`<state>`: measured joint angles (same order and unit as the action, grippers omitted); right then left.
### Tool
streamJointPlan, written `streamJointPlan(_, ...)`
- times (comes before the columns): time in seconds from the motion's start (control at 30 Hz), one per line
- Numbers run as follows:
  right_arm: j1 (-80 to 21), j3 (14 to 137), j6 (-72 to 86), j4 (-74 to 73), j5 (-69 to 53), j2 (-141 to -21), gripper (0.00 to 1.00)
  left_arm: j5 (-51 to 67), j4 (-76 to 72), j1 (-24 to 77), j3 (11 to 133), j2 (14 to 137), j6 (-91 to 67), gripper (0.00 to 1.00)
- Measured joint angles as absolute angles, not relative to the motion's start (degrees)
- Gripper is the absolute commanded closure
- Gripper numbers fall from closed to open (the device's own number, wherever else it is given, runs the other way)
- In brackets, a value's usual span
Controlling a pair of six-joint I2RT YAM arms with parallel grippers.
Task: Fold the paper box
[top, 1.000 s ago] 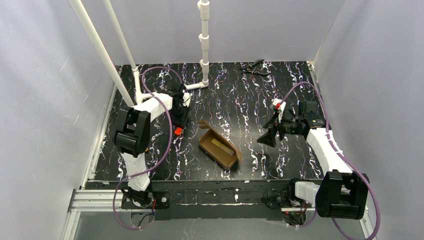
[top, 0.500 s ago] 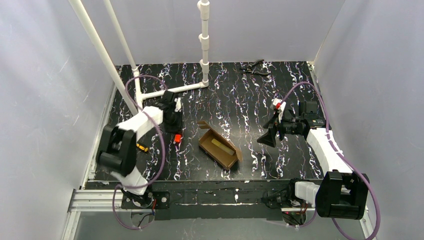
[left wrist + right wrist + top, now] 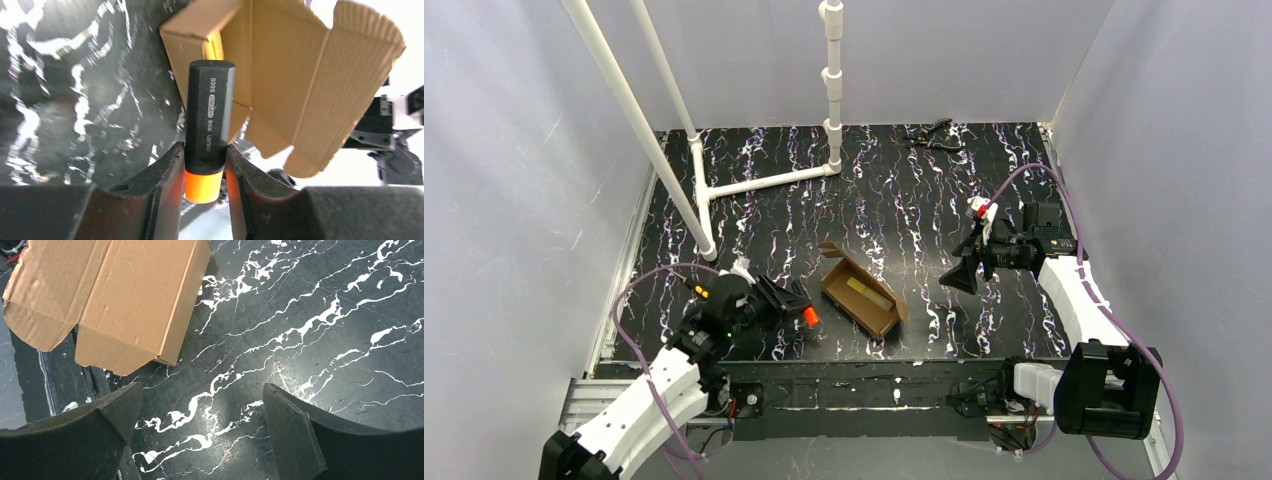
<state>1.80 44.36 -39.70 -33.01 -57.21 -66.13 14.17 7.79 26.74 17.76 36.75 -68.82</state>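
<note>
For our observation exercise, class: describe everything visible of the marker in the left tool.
The marker is a stubby black barrel, plastic by its look, with white lettering and an orange end. The left tool pinches it where black meets orange, its fingers touching both sides. The marker's black end points toward the paper box.

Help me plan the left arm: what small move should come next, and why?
Probably carry the marker over the paper box: the left gripper is shut on it, and the box lies open with a yellow stick inside.
</note>
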Motion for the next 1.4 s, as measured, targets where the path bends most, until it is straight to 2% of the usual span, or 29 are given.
streamJointPlan(0.13, 1.9, 44.4, -39.7, -33.0, -57.2, -66.1, 0.02, 10.3, 4.1, 35.2, 14.7, 33.5, -81.4, 1.0)
streamJointPlan(0.33, 1.9, 44.4, -39.7, -33.0, -57.2, -66.1, 0.02, 4.7, -0.7, 43.2, 19.0, 44.2, -88.8, 1.0)
streamJointPlan(0.53, 2.1, 44.4, -39.7, -33.0, -57.2, -66.1, 0.02, 2.9, -3.7, 45.7, 26.2, 57.6, -90.0, 1.0)
streamJointPlan(0.77, 2.2, 44.4, -39.7, -33.1, -57.3, -66.1, 0.02, 1.2, -6.9, 47.0, 31.7, 66.5, -90.5, 0.9)
streamJointPlan(0.93, 2.2, 44.4, -40.1, -33.1, -57.4, -66.1, 0.02, 1.4, -8.8, 47.6, 33.3, 72.5, -91.2, 0.73)
streamJointPlan(1.03, 2.2, 44.4, -40.4, -33.1, -57.4, -66.1, 0.02, 2.0, -9.1, 47.7, 33.5, 74.5, -91.3, 0.57)
streamJointPlan(1.13, 2.2, 44.4, -40.5, -33.3, -57.4, -66.1, 0.02, 2.4, -9.2, 47.8, 33.5, 74.4, -90.8, 0.5)
streamJointPlan(1.3, 2.2, 44.4, -40.9, -33.5, -57.4, -66.1, 0.02, 3.2, -9.8, 47.7, 31.9, 70.9, -87.8, 0.31)
streamJointPlan(1.4, 2.2, 44.4, -41.8, -34.3, -57.4, -66.0, 0.02, 5.1, -9.7, 47.7, 29.3, 66.4, -82.3, 0.27)
